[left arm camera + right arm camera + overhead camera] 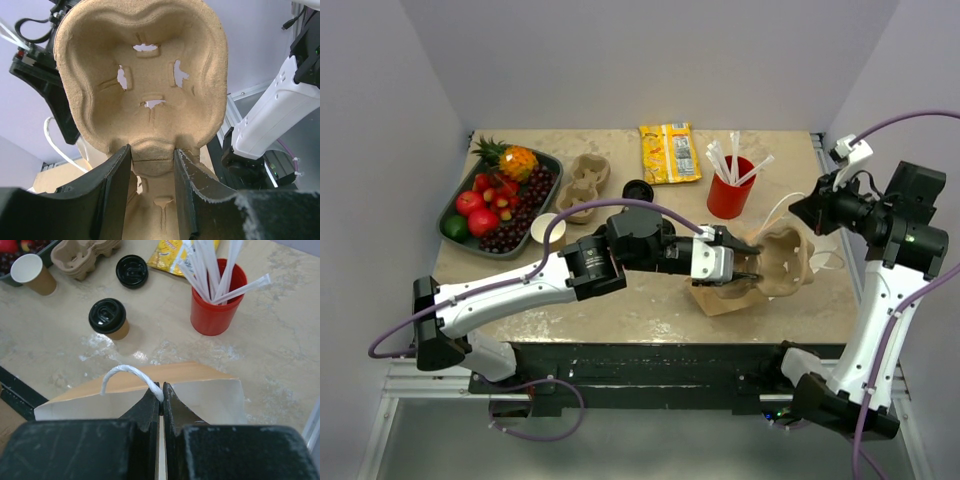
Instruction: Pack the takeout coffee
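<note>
Takeout coffee (108, 318) stands beyond our right gripper (161, 392), whose fingers pinch the bag handle (122, 369); our left gripper (152, 165) holds the cup carrier (145, 65) pinched between its fingers.

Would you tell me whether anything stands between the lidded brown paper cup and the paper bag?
Nothing visible: bare tabletop separates the lidded brown paper cup from the brown paper bag. The left pincer holds a moulded pulp cup carrier near the bag.

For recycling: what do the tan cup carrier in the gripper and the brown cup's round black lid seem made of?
Tan cup carrier: likely moulded paper pulp, matte, fibrous, ragged slots. Round black lid on brown cup: probably plastic, smooth, glossy, crisp embossing.
</note>
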You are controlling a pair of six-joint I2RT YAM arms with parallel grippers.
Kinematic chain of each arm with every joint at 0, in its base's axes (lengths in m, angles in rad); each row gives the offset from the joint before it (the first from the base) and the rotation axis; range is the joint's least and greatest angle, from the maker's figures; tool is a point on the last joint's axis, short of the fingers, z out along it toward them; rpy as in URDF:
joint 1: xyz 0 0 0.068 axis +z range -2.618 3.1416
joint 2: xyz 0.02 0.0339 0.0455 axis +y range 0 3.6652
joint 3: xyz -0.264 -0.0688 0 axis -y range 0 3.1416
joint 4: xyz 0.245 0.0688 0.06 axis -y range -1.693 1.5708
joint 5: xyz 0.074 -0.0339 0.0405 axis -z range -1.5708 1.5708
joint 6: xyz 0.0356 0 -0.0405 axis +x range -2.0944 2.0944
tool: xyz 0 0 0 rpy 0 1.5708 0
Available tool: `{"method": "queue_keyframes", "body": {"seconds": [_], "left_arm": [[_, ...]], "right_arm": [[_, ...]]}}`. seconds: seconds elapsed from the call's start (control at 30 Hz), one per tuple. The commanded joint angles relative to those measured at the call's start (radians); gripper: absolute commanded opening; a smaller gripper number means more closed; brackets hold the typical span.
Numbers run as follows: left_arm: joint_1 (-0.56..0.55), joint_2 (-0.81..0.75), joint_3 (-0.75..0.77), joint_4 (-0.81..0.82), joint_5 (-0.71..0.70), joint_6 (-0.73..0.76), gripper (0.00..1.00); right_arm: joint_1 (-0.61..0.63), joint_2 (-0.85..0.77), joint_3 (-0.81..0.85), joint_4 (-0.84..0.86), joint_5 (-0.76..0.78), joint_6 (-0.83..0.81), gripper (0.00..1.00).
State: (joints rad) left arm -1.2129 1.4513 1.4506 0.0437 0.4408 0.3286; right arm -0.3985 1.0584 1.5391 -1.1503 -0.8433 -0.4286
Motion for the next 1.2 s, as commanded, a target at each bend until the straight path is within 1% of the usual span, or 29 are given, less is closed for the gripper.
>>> {"method": "queue_keyframes", "body": {"seconds": [0.0,0.03,0.07,0.17,0.27,0.4,0.47,0.5,0.6,0.63,0.73,0.83,0.9,0.93,0.97,1.0,1.07,1.1,1.17], "left_arm": [[-0.007,-0.015,0.011,0.062,-0.039,0.030,0.00],[-0.005,-0.037,0.005,0.053,-0.051,0.042,0.00],[-0.007,-0.048,-0.010,0.038,-0.066,0.055,0.00],[0.001,-0.098,-0.048,0.016,-0.119,0.089,0.00],[0.022,-0.143,-0.079,-0.022,-0.148,0.096,0.00],[0.085,-0.195,-0.119,-0.085,-0.189,0.092,0.00],[0.116,-0.215,-0.124,-0.114,-0.194,0.089,0.00],[0.145,-0.218,-0.122,-0.122,-0.195,0.090,0.00],[0.188,-0.226,-0.115,-0.145,-0.221,0.093,0.00],[0.193,-0.226,-0.113,-0.149,-0.228,0.095,0.00],[0.205,-0.229,-0.108,-0.153,-0.241,0.095,0.00],[0.205,-0.227,-0.116,-0.150,-0.229,0.086,0.00],[0.205,-0.226,-0.119,-0.151,-0.206,0.075,0.00],[0.207,-0.224,-0.121,-0.157,-0.200,0.073,0.00],[0.205,-0.221,-0.122,-0.159,-0.192,0.069,0.00],[0.207,-0.217,-0.122,-0.162,-0.182,0.063,0.00],[0.205,-0.210,-0.122,-0.168,-0.174,0.055,0.00],[0.205,-0.209,-0.124,-0.168,-0.165,0.043,0.00],[0.205,-0.209,-0.128,-0.169,-0.154,0.035,0.00]], "right_arm": [[0.004,-0.005,0.072,0.113,0.064,0.047,0.00],[0.004,-0.009,0.069,0.138,0.107,0.068,0.00],[0.004,-0.021,0.066,0.191,0.124,0.079,0.00],[0.004,-0.032,0.049,0.269,0.179,0.096,0.00],[0.003,-0.005,0.052,0.331,0.219,0.114,0.00],[0.004,0.026,0.052,0.425,0.285,0.168,0.00],[0.010,0.026,0.033,0.506,0.323,0.192,0.00],[0.015,0.022,0.006,0.532,0.366,0.214,0.00],[0.058,0.009,-0.057,0.601,0.456,0.223,0.00],[0.090,-0.004,-0.077,0.606,0.473,0.223,0.00],[0.154,-0.034,-0.160,0.575,0.490,0.208,0.00],[0.205,-0.061,-0.241,0.497,0.484,0.166,0.00],[0.217,-0.078,-0.282,0.436,0.468,0.130,0.00],[0.227,-0.084,-0.290,0.410,0.432,0.111,0.00],[0.227,-0.093,-0.298,0.349,0.402,0.088,0.00],[0.228,-0.095,-0.303,0.309,0.371,0.021,0.00],[0.231,-0.095,-0.303,0.195,0.299,-0.041,0.00],[0.231,-0.094,-0.295,0.157,0.282,-0.105,0.00],[0.230,-0.089,-0.286,0.074,0.241,-0.154,0.00]]}}
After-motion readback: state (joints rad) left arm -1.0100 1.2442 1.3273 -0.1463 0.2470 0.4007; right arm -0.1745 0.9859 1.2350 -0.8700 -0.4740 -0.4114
